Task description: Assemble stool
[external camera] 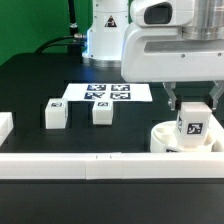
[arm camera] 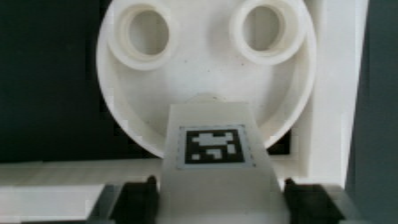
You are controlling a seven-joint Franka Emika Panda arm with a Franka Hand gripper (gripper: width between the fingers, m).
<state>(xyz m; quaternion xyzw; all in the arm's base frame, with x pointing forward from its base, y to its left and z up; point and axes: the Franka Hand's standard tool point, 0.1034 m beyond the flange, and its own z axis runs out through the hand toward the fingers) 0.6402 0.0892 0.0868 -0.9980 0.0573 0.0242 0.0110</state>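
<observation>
The round white stool seat (external camera: 163, 139) lies at the exterior view's right, against the front rail. My gripper (external camera: 192, 110) is right above it, shut on a white blocky leg (external camera: 192, 127) with a black-and-white tag. The leg stands upright with its lower end at the seat's top. In the wrist view the leg (arm camera: 215, 140) sits between my dark fingers (arm camera: 128, 200), over the seat (arm camera: 196, 75). Two round recesses show on the seat's far part. Two more tagged legs (external camera: 55, 113) (external camera: 101, 112) stand on the black table at centre left.
The marker board (external camera: 105, 94) lies behind the two loose legs. A long white rail (external camera: 90, 163) runs along the front edge, and a short white piece (external camera: 5, 128) sits at the exterior view's left. The arm's base (external camera: 100, 40) stands at the back.
</observation>
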